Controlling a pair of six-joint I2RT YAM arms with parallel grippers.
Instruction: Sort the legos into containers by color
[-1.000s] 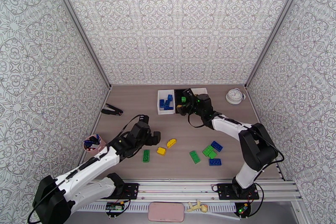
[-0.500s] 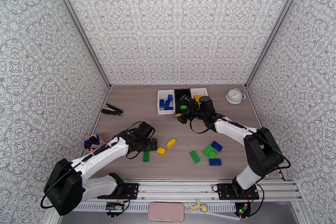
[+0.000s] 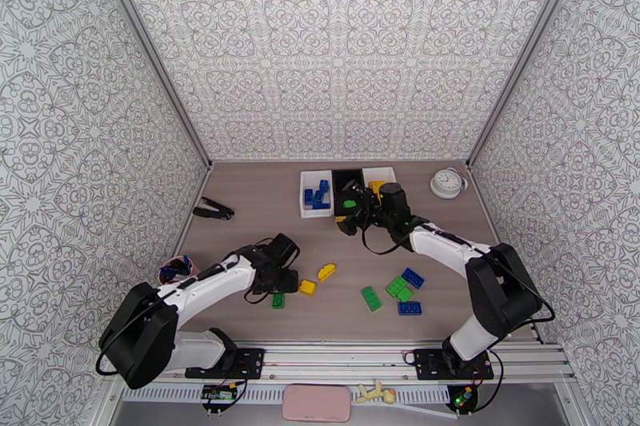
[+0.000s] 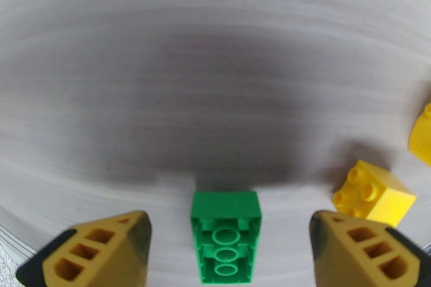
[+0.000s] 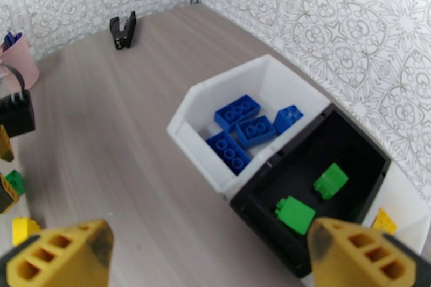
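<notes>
Wood-grain tabletop point(image 4: 215, 40) — left gripper point(image 4: 229, 229) wide, straddling green lego point(image 4: 226, 239) untouched; right gripper point(image 5: 210, 231) wide, empty.

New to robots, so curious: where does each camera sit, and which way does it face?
Top external: high behind the arms, looking down at the table; left arm, right arm show.
Left wrist: straight down at a green lego; left fingertips.
Right wrist: slanting toward the white bin; right fingertips.
Shared: top and left wrist see that lego.
</notes>
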